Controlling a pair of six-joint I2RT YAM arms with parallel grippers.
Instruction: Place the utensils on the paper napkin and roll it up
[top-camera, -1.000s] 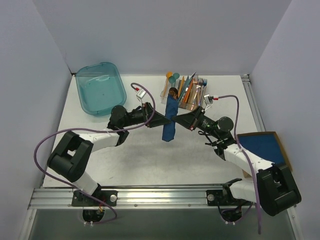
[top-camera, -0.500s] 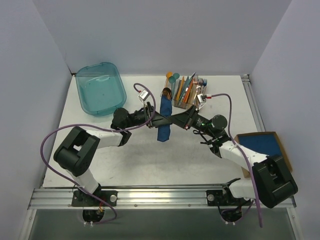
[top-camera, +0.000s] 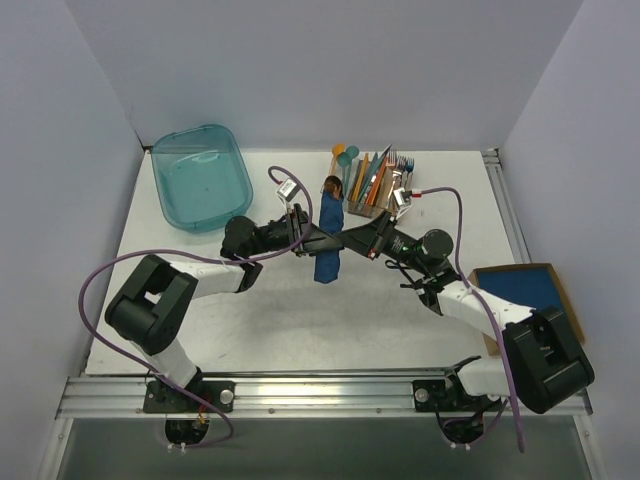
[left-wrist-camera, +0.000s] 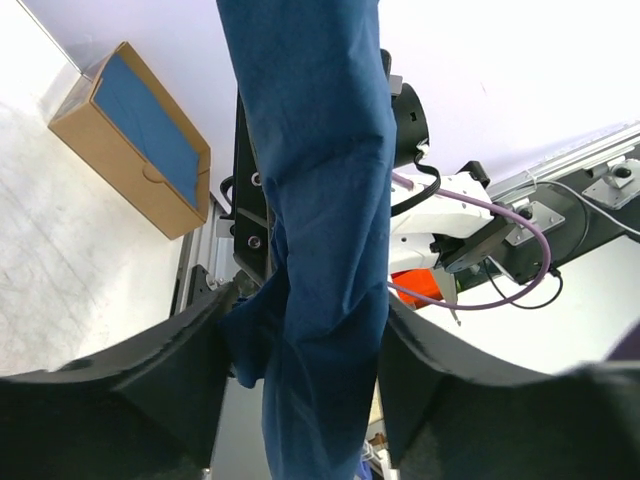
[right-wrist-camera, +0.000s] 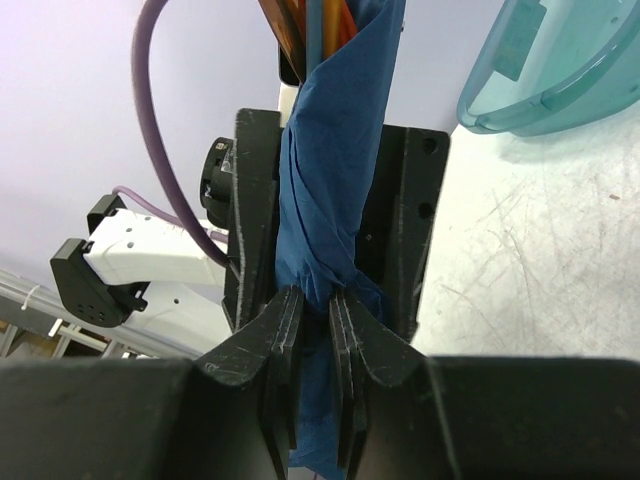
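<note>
The paper napkin (top-camera: 328, 235) is a dark blue twisted roll held off the table between the two arms. Orange-copper ends of the utensils (top-camera: 333, 185) stick out of its far end, and they also show in the right wrist view (right-wrist-camera: 300, 30). My right gripper (right-wrist-camera: 315, 300) is shut on the roll (right-wrist-camera: 335, 170), pinching it narrow. My left gripper (left-wrist-camera: 305, 320) straddles the roll (left-wrist-camera: 320, 200) from the other side. One of its fingers touches the roll. The other stands a little apart, with only a loose flap against it.
A teal plastic bin (top-camera: 200, 178) sits at the back left. A holder of mixed cutlery (top-camera: 375, 180) stands just behind the roll. A cardboard box of blue napkins (top-camera: 525, 290) lies at the right edge. White walls close in three sides.
Both arms carried the roll a little left, then held still. The left jaws have narrowed around the roll.
</note>
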